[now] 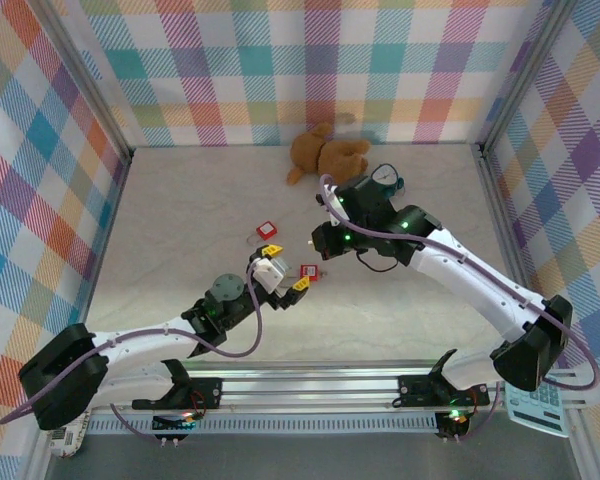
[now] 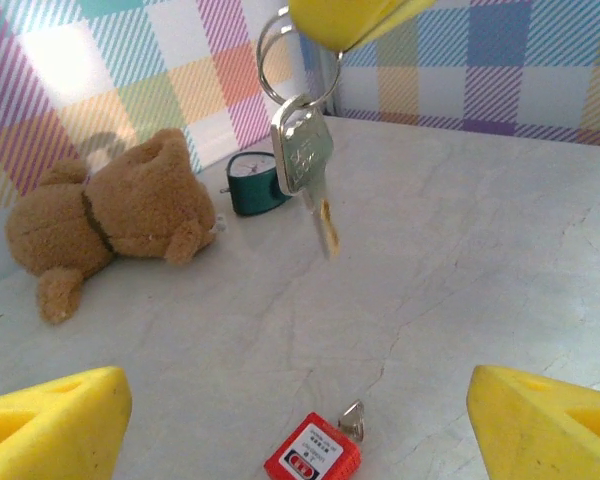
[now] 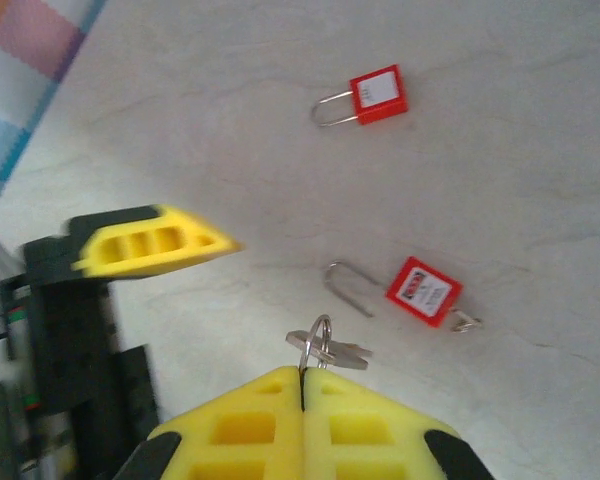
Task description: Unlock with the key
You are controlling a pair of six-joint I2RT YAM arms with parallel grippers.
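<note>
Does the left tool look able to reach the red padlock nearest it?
Probably yes. The left tool is open, the padlock lies on the table just ahead of its fingers, and the key hanging from the right tool sits higher, beyond it.

You're in a robotics lab test cell here, not anyone's home. Plaid-printed walls (image 1: 310,70) sit in bare aluminium framing (image 1: 85,82) around a pale desk (image 1: 180,230). An extruded metal rail (image 1: 310,385) runs along its near edge, and the odd props are a teddy bear (image 1: 325,153) and a calculator (image 1: 537,405) off by the corner.
</note>
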